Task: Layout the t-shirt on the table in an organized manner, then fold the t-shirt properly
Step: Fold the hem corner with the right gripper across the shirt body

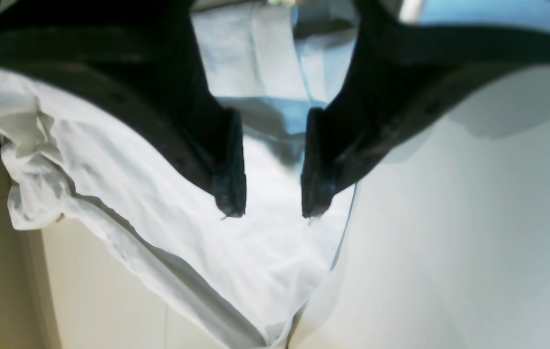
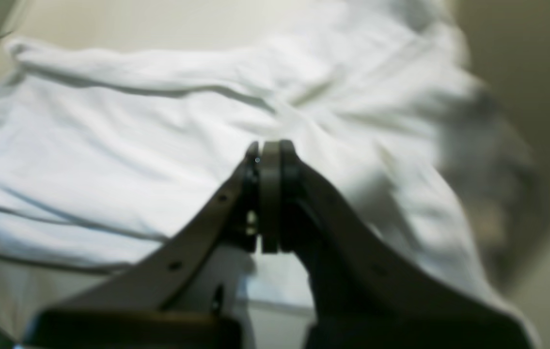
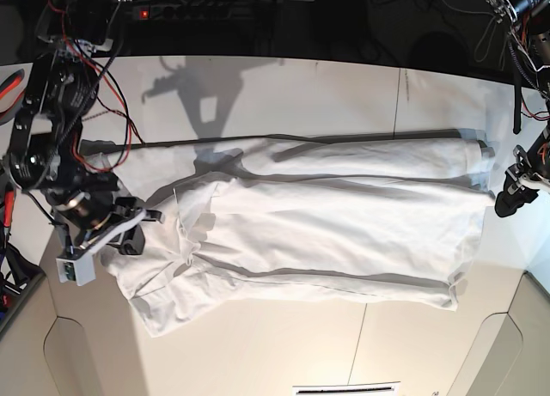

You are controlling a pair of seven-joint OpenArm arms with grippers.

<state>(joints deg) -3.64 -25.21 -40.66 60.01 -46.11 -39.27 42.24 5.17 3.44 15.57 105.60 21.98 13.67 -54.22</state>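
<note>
Two grippers: left gripper (image 1: 272, 211) spread over the t-shirt (image 3: 344, 224) on the table (image 3: 284, 95); right gripper (image 2: 270, 150) pressed together, empty.

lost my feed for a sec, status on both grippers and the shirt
Left gripper open, over shirt's edge. Right gripper shut, nothing visibly pinched. T-shirt spread lengthwise on table, sides folded in, wrinkled. No obstructions seen.
</note>
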